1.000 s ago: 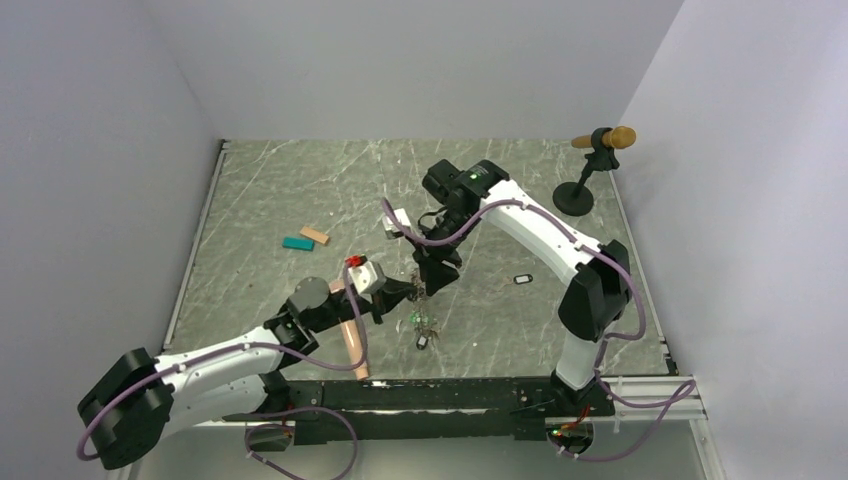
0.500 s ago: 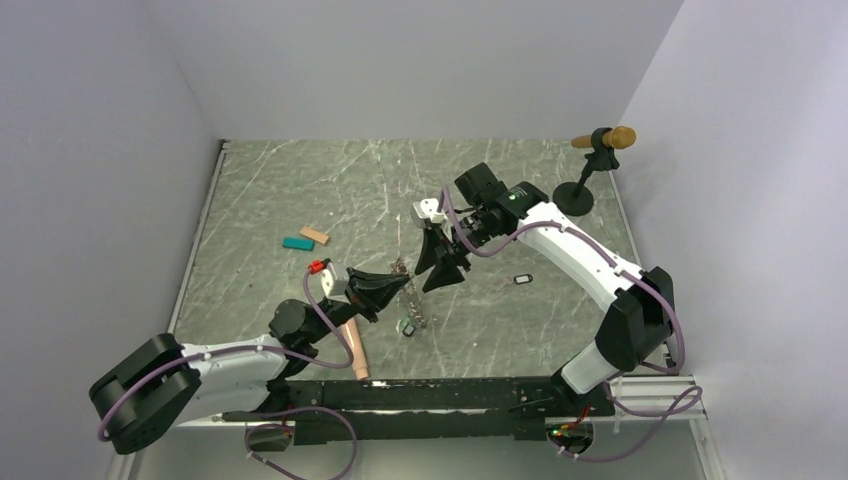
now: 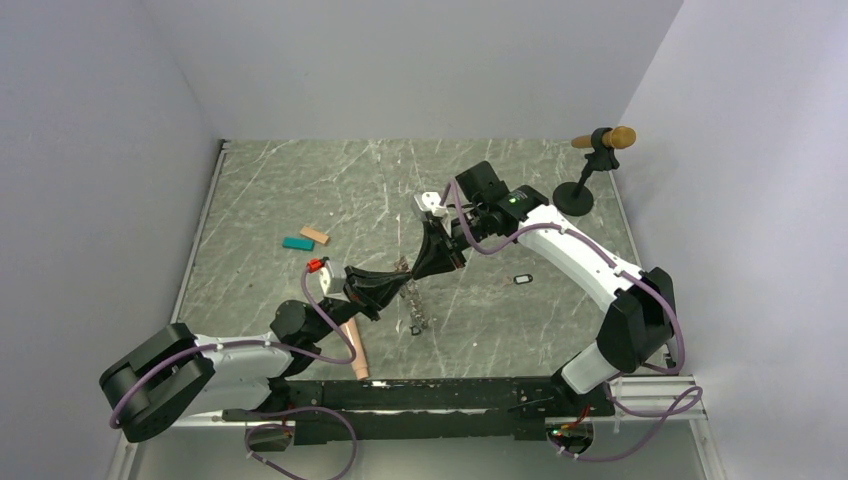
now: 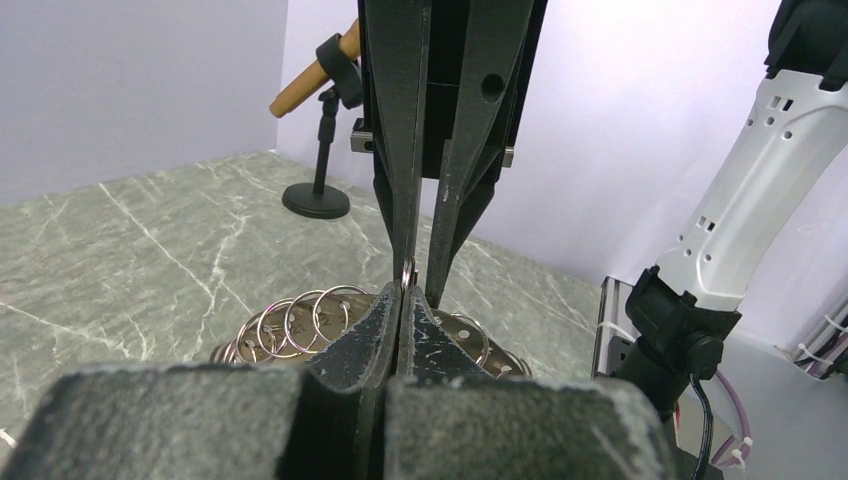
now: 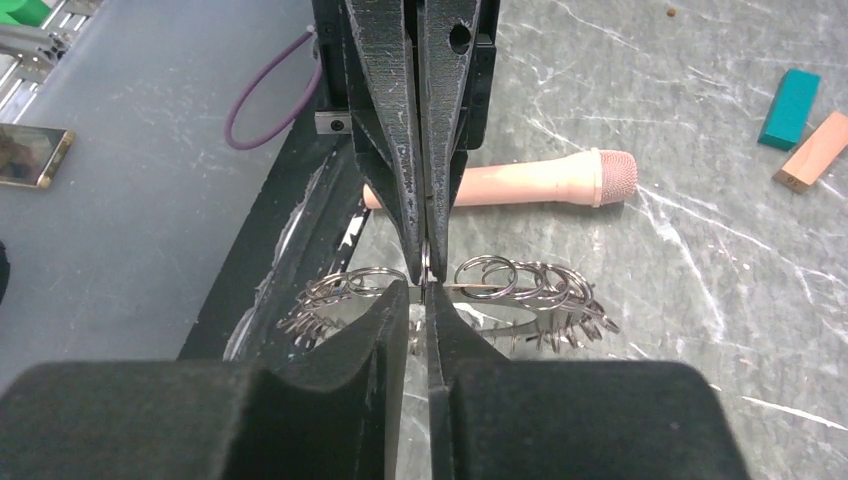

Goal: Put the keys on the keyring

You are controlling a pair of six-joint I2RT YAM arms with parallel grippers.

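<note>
The keyring (image 3: 406, 268) hangs in the air between my two grippers, with several keys (image 3: 413, 318) dangling below it. In the left wrist view it is a metal band carrying small split rings (image 4: 300, 318). My left gripper (image 3: 396, 277) is shut on a small ring of it (image 4: 408, 272), jaws pressed together (image 4: 403, 300). My right gripper (image 3: 421, 264) meets it tip to tip and is closing on the same ring (image 5: 425, 268), with only a thin gap between its jaws (image 5: 420, 300). A loose black-and-white key (image 3: 521, 279) lies on the table to the right.
The peach cylinder (image 3: 353, 346) lies near the front edge under the left arm and also shows in the right wrist view (image 5: 530, 180). Teal (image 3: 297, 243) and tan (image 3: 315, 236) blocks lie at left. A microphone stand (image 3: 577, 192) is at the back right.
The left gripper rose a little with the keyring and turned. The right gripper swung over and closed in until its tips met the left's at the ring.
</note>
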